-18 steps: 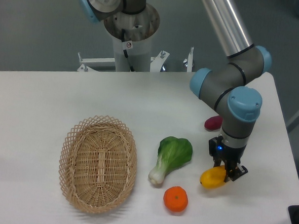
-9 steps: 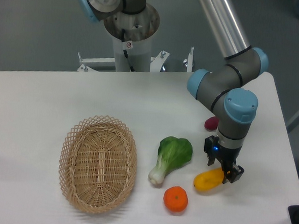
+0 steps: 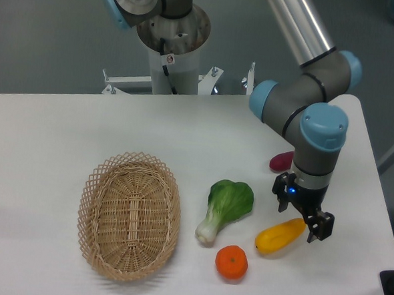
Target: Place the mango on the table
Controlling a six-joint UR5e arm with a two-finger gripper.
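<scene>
The mango (image 3: pixel 279 236) is a yellow-orange elongated fruit lying on the white table (image 3: pixel 51 132), right of the round orange. My gripper (image 3: pixel 304 223) stands at the mango's right end with its fingers spread open. One finger is beside the mango's tip, the other is to the right of it. The mango rests on the tabletop and the jaws do not press on it.
A wicker basket (image 3: pixel 129 213) lies at the left. A bok choy (image 3: pixel 225 207) lies in the middle. A round orange tangerine (image 3: pixel 231 262) sits near the front edge. A purple-red sweet potato (image 3: pixel 280 161) shows partly behind the arm. The table's right edge is close.
The gripper has opened and let go of the mango, which now lies flat on the table. The gripper has risen slightly.
</scene>
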